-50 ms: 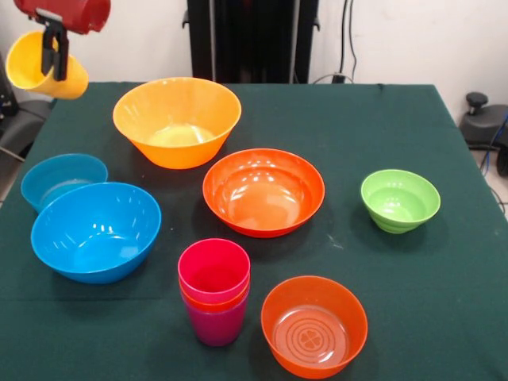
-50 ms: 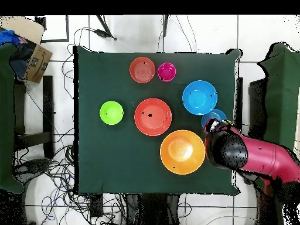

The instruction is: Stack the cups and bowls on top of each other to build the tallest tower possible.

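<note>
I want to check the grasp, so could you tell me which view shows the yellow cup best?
The front view: the yellow cup hangs tilted in the air from the gripper, beyond the table's corner. In the overhead view the red arm covers that spot, so the cup cannot be made out there.

Green-clothed table (image 1: 444, 302) with bowls (image 1: 263, 191), tower (image 1: 214, 290)

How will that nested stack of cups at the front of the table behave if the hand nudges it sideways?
The nested cups stand taller than they are wide on a narrow purple base, so a push near the crimson rim would probably tip them. They look like glossy thin plastic, likely light. On the green cloth a low push might drag rather than slide cleanly.
</note>
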{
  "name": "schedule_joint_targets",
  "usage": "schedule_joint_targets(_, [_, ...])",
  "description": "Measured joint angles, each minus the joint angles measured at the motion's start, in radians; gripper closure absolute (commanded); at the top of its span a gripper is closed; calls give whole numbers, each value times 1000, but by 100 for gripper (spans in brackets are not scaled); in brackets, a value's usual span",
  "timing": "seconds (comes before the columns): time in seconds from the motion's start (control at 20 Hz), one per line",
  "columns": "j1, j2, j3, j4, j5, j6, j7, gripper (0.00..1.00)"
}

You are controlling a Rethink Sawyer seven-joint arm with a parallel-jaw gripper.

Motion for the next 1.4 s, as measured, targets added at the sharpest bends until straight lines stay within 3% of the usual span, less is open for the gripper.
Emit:
schedule_joint_targets(0.45, [9,-44,37,-41,-1,0,0,100])
schedule_joint_targets(1.4, [57,-46,151,-101,-2,-36,0,100])
